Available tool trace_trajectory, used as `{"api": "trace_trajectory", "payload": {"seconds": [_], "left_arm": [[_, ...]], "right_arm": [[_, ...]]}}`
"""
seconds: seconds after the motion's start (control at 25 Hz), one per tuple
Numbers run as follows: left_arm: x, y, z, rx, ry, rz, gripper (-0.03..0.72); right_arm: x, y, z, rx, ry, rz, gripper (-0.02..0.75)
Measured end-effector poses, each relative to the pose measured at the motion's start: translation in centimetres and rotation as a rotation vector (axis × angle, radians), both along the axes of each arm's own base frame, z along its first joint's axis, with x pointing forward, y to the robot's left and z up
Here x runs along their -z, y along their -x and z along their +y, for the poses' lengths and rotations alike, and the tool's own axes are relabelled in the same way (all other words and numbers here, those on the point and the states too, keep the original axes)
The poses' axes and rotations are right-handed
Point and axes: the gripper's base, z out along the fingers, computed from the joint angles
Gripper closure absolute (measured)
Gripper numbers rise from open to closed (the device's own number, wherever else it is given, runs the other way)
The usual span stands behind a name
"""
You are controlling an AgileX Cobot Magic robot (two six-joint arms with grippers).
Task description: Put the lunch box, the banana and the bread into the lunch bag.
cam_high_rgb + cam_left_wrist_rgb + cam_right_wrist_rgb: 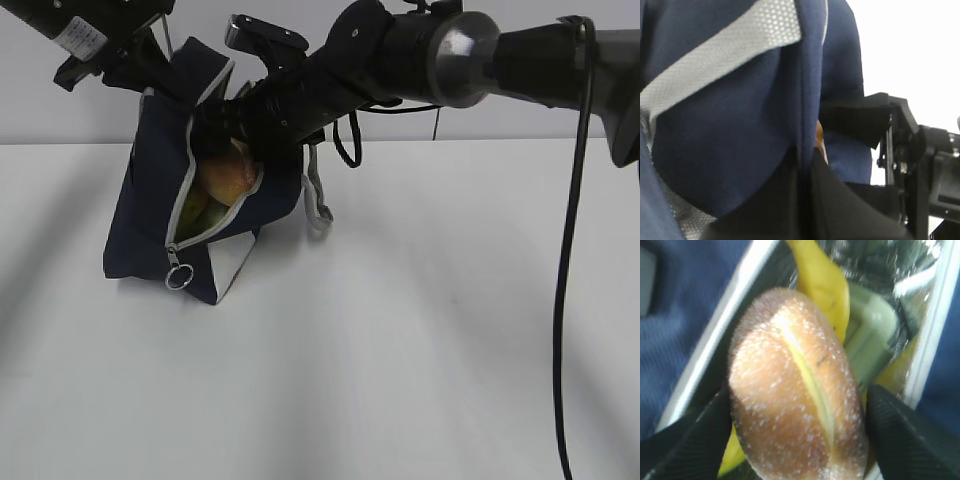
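Bread (795,385), an oval golden-brown loaf with a pale slash along its top, fills the right wrist view and is seen lying in the mouth of the lunch bag (150,170), between the two black fingers (905,440) of the right gripper (797,435). The fingers are spread about as wide as the loaf, one at each flank; whether they press on the crust or stand just clear of it cannot be told, since the edges are blurred. Behind the bread, the banana (822,280) is seen deeper in the bag, yellow and curved, and beside it the sage-green lid of the lunch box (872,325) is visible against a shiny lining. In the exterior view the bread (235,170) shows through the unzipped opening of the navy bag, with a yellow-green patch below it, and the right arm is seen reaching across from the right into that opening. The bag stands on a white table (420,330), its pale-edged zipper parted and a metal ring pull (179,277) hanging at the lower end. At the bag's upper left edge the left gripper (150,55) is closed tightly on the navy fabric, which is held pinched and lifted; the left wrist view shows that fabric and a grey mesh strap (725,55) close to the lens.
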Motion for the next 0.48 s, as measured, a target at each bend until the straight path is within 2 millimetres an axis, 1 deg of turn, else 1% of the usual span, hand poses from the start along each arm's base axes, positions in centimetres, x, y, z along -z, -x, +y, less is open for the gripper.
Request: {"api": "trace_trajectory", "payload": {"seconds": [0.16, 0.4, 0.48], "left_arm": [[0.00, 0.01, -0.04, 0.001, 0.000, 0.000, 0.689], [0.00, 0.01, -0.03, 0.001, -0.001, 0.000, 0.689], [0.00, 0.01, -0.03, 0.001, -0.001, 0.000, 0.689]], "right_arm": [[-0.24, -0.39, -0.07, 0.023, -0.006, -0.047, 0.131], [-0.32, -0.38, 0.01, -0.014, 0.022, -0.088, 0.131], [-0.88, -0.37, 0.12, -0.040, 0.029, -0.101, 0.131]]}}
